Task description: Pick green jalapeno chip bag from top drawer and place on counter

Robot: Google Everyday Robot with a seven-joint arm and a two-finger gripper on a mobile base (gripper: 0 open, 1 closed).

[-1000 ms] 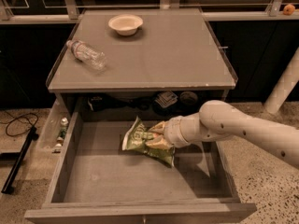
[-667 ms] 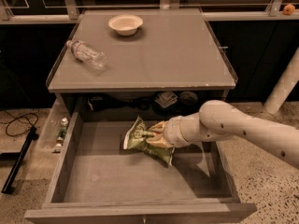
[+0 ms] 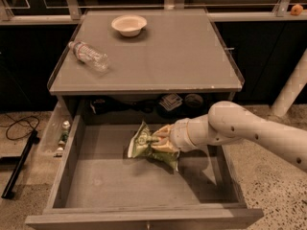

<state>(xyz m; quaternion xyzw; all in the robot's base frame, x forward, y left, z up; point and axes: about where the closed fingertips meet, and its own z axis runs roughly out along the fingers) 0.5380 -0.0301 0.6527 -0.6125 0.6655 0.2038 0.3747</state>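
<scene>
The green jalapeno chip bag [image 3: 143, 143] sits tilted in the middle of the open top drawer [image 3: 115, 183]. My gripper [image 3: 161, 139] reaches in from the right on the white arm and is closed on the bag's right side, one finger above it and one below. The bag's right edge shows below the gripper. The grey counter [image 3: 168, 56] lies above and behind the drawer.
A clear plastic water bottle [image 3: 89, 56] lies on its side at the counter's left. A white bowl [image 3: 128, 24] stands at the counter's back. Dark items sit in the cabinet gap behind the drawer. A cable lies on the floor at the left.
</scene>
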